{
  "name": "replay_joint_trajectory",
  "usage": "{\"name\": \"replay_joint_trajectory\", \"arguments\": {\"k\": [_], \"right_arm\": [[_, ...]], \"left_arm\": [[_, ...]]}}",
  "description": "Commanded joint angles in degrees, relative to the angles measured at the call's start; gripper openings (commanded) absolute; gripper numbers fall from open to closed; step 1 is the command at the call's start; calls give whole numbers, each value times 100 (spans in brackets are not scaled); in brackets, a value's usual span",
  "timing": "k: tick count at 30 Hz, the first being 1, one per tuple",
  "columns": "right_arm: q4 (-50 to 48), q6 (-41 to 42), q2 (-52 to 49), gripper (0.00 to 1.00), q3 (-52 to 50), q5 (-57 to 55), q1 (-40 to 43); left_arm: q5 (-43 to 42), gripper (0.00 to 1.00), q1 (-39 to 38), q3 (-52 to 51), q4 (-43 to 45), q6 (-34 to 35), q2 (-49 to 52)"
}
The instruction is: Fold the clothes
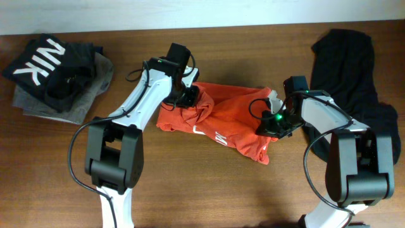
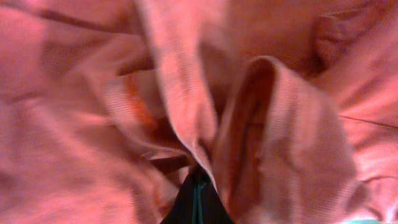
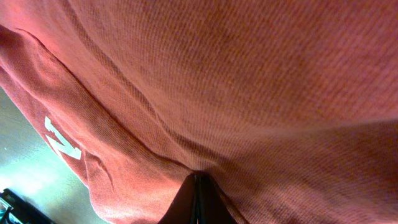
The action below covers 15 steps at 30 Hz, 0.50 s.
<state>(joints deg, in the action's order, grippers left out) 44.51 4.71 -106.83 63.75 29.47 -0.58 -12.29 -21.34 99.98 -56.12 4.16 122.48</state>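
A brown worktop [image 1: 202, 196] holds a few piles of clothes. At the back left corner lies a black top [image 1: 44, 63] with big white letters on it. It sits on a grey garment [image 1: 104, 75], well apart from everything else. On the right side a big black garment [image 1: 345, 57] is spread out from the back edge toward the front, and the right arm reaches across part of it. The red shirt [image 1: 224, 117] lies crumpled in the middle of the worktop, between the two arms. Some white letters [image 1: 218, 136] show near its front edge. The right arm covers the spot where the red shirt and the black garment come close, so I cannot tell if they touch. The left claw [image 2: 198, 198] is at the back left part of the red shirt. Its dark fingers are squeezed together, and a fold of red cloth is pinched between them. The right claw [image 3: 198, 196] is at the right end of the red shirt. It is clenched on the cloth too, and the red cloth lies right under it and fills almost all of its camera's view. Both claws touch the red shirt and grip it, one at each end.
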Motion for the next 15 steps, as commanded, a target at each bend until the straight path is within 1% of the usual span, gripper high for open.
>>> {"name": "replay_joint_trajectory", "arguments": {"k": [1,7,12,15], "right_arm": [[-20,7,59,4,72,28,13],[-39,7,59,4,79,31,94],[-22,7,61,4,87,35,146],[116,4,72,4,197,35,146]], "left_arm": [[-350,1,-168,234,31,33,15],[-800,1,-407,649,76,13,13],[-726,1,-651,656,129,-42,31],[-413,1,-706,662,164,-52,31]]}}
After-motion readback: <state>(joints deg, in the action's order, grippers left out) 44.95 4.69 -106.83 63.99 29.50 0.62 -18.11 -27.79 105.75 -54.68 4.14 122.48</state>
